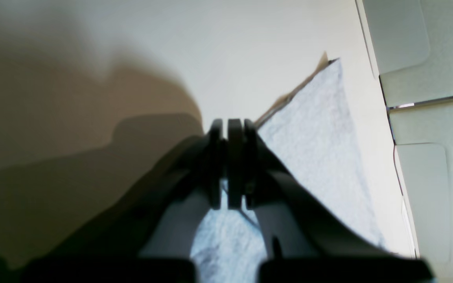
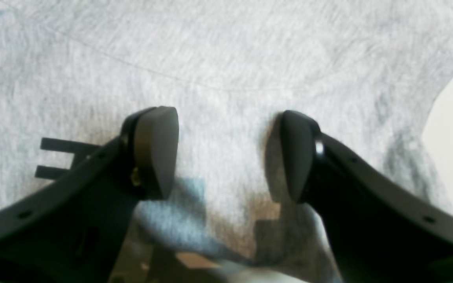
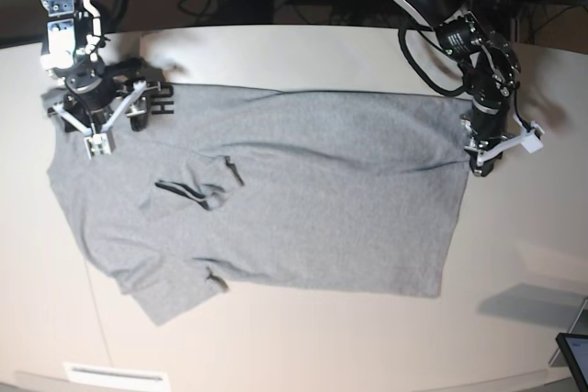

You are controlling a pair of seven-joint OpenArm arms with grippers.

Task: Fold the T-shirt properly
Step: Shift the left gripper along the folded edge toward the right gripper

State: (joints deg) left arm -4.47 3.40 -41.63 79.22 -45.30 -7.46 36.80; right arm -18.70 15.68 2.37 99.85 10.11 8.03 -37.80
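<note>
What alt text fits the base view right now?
A grey T-shirt lies spread on a pale table, partly rumpled. The left gripper pinches its hem; the right gripper, open, sits over the sleeve end.

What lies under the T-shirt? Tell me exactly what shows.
The T-shirt lies spread on the pale table, which shows bare all round it. Whatever sits beneath the cloth itself is covered and cannot be seen.

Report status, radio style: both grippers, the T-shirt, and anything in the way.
Left gripper shut on T-shirt edge. Right gripper open over cloth. Shirt spread flat, unfolded, one sleeve rumpled. Nothing in the way.
</note>
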